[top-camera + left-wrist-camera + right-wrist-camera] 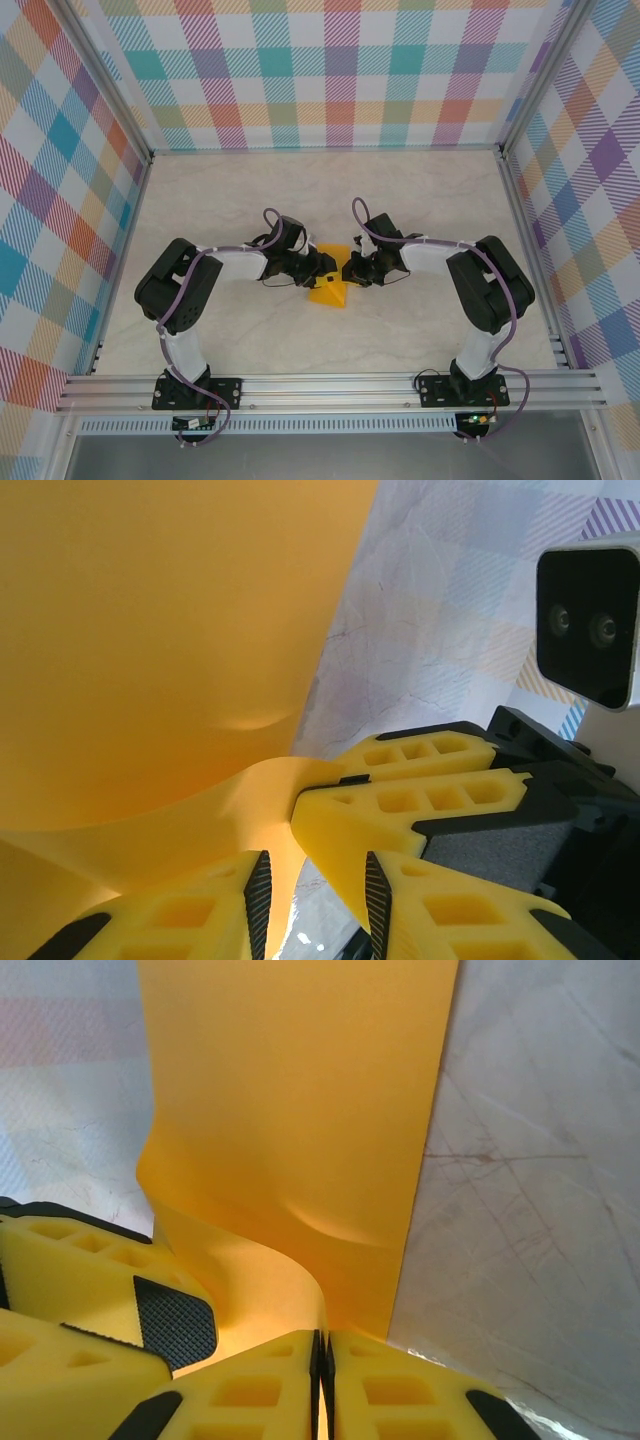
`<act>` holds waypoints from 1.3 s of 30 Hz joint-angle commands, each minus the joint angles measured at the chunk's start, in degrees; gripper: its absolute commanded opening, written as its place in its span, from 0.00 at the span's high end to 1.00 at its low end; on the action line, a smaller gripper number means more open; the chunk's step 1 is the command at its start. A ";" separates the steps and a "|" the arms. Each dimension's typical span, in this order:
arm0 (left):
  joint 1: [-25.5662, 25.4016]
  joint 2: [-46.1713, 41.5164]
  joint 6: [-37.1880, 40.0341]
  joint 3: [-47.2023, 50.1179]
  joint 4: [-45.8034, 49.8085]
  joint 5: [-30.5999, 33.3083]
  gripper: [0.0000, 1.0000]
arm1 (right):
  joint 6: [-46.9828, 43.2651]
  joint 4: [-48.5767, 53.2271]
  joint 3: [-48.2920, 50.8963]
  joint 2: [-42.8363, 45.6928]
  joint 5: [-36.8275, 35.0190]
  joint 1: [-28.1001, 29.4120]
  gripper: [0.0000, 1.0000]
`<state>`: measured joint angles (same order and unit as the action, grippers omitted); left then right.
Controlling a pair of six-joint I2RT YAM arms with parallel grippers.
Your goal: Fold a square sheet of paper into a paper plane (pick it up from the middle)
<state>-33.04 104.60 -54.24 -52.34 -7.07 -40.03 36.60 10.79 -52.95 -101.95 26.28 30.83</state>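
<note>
The square sheet of paper is in the middle of the top view. Part of it lies on the tabletop and its middle is lifted between the two arms. It is thin, plain orange-yellow paper. Up close it curls upward and has a small dent near the place where it is held. I think it is very light and floppy, so it will bend, slide and crease easily. A soft pinch near the middle of an edge looks best, not a hard pull.

The right end effector is pinched tight on the paper's edge, with its two fingers pressed together. The left end effector has its fingers apart. The paper's edge runs down beside one pad, but nothing squeezes it there.

The tabletop is pale, like marble, with fine scratches. It looks smooth, so the paper may slip on it. Bright checked walls stand around it, and a metal rail runs along the bottom of the top view.
</note>
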 commanded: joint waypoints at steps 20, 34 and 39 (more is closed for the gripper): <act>-1.85 1.17 1.36 -1.10 2.28 0.57 0.70 | -1.73 2.18 -1.79 -2.51 -0.45 0.02 0.87; -1.84 2.06 3.09 -2.07 6.30 2.26 0.72 | -2.50 2.82 -3.03 -3.92 0.08 0.06 0.86; -1.84 2.60 3.18 -2.24 6.50 2.19 0.72 | -2.59 3.01 -3.30 -3.88 -0.16 0.02 0.84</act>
<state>-34.11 105.84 -52.25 -53.21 -2.52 -38.28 35.14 12.58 -54.78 -104.62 26.00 30.83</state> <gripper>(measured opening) 0.281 0.159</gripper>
